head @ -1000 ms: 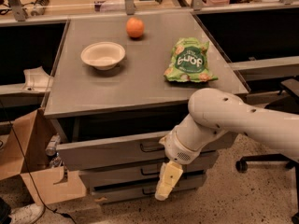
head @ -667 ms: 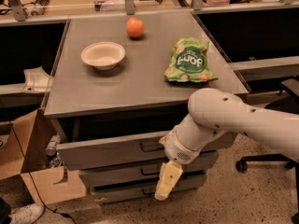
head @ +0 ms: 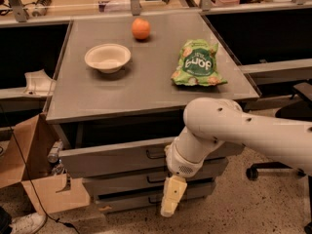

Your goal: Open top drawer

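Top drawer (head: 112,159) partly pulled out, gripper (head: 167,210) hanging just below its handle (head: 156,153), fingers open, holding nothing

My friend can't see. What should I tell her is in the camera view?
The robot's gripper hangs pointing down in front of the lower drawers, just below the top drawer, which is pulled partly out. On the grey table above sit a white bowl, an orange and a green snack bag.

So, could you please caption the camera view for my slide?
Gripper hangs in front of the lower drawers, below the top drawer, which juts out under the table.
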`<state>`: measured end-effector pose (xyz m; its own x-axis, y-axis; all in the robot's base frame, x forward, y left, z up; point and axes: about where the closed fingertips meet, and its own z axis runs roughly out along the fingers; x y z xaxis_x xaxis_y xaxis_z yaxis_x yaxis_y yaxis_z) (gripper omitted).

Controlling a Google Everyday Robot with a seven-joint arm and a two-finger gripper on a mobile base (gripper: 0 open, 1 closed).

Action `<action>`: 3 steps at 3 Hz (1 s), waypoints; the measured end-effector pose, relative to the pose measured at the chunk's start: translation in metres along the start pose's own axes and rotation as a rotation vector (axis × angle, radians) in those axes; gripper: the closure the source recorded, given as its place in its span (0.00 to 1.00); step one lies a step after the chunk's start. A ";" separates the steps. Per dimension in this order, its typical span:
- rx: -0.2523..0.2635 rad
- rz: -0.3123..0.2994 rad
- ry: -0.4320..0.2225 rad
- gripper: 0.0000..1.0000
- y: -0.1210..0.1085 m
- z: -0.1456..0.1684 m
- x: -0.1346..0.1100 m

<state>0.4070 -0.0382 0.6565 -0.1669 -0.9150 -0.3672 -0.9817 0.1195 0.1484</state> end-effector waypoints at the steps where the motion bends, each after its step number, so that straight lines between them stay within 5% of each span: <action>1: -0.022 0.019 -0.003 0.00 0.015 -0.004 0.013; 3: -0.026 0.027 -0.011 0.00 0.023 -0.008 0.014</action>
<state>0.3833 -0.0510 0.6624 -0.1947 -0.9074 -0.3725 -0.9740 0.1341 0.1825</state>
